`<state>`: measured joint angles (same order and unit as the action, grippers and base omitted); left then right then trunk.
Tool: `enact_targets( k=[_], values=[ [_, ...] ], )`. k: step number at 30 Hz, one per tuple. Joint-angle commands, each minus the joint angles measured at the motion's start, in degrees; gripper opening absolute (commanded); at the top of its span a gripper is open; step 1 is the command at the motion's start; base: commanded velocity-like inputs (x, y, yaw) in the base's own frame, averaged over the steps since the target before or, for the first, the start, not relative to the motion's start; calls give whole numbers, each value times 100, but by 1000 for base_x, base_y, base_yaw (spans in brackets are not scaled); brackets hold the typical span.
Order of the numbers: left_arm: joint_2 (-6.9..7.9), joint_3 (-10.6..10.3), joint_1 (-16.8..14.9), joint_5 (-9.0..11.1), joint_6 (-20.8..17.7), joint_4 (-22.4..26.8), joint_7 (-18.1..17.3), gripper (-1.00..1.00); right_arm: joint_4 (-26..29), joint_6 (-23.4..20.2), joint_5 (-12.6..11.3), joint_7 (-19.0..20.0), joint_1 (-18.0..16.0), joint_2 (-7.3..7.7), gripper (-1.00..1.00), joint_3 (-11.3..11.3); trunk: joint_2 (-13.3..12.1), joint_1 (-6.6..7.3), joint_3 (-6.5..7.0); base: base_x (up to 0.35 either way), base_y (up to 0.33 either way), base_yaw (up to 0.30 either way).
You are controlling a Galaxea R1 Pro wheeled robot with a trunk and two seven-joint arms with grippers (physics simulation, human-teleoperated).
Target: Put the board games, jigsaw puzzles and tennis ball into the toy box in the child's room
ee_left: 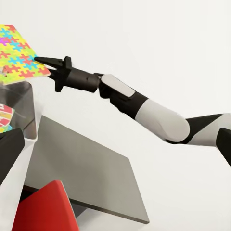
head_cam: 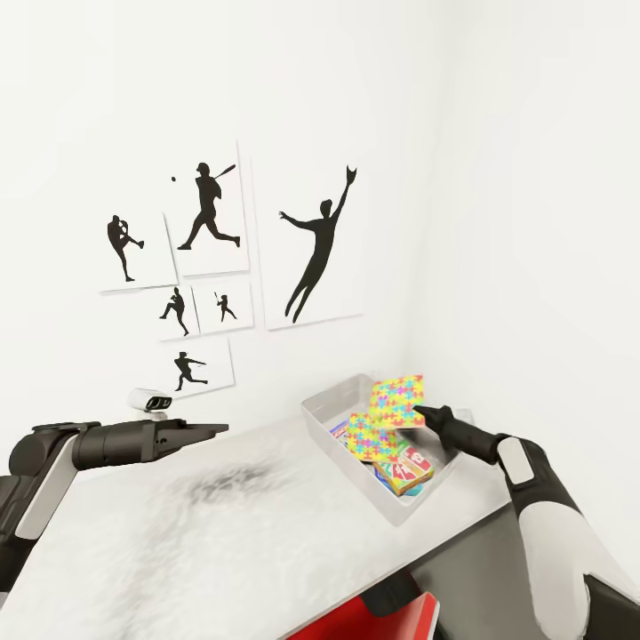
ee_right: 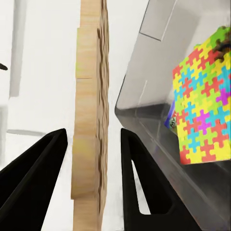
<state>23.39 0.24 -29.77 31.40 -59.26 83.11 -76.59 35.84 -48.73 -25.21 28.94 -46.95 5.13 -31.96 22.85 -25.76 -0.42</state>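
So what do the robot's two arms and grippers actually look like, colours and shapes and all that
Both arms are built of rounded white shell segments joined by black sections. The left arm ends in a dark cylindrical wrist and a flat black left gripper. The right arm narrows through a black forearm with a flanged collar to the tapered black right gripper, whose fingers are pointed wedges. No cables or markings are visible.

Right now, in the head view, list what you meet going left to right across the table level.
Left gripper → bare table → toy box → jigsaw puzzle held above it → right gripper.
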Motion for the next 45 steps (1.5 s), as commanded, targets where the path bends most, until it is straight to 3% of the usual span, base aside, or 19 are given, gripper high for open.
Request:
enact_targets(
  k=[1,4,11,26,27,45],
  values=[
    [1,0,-2,16,-50,-2,-5,100,-63,-32,3,-84,-53,-3,-100,-28,6,-3,-5,0,0,0],
    [3,1,-2,21,-52,1,-5,100,-234,-3,25,-293,-251,-10,-100,-23,6,-3,-5,0,0,0],
    [8,4,-2,23,-55,-2,-5,100,-814,369,49,-1179,-507,40,-100,-3,6,-3,-5,0,0,0],
    [8,3,-2,27,-59,-6,-5,100,-915,540,104,-1284,-517,-28,-100,51,6,-3,-5,0,0,0],
    [8,3,-2,29,-59,-6,-5,100,-917,543,106,-1285,-517,-28,100,60,6,-3,-5,0,0,0],
    [8,3,-2,33,-59,-6,-5,100,-896,699,96,-1143,-496,-6,100,93,6,-3,-5,-1,0,0]
  ],
)
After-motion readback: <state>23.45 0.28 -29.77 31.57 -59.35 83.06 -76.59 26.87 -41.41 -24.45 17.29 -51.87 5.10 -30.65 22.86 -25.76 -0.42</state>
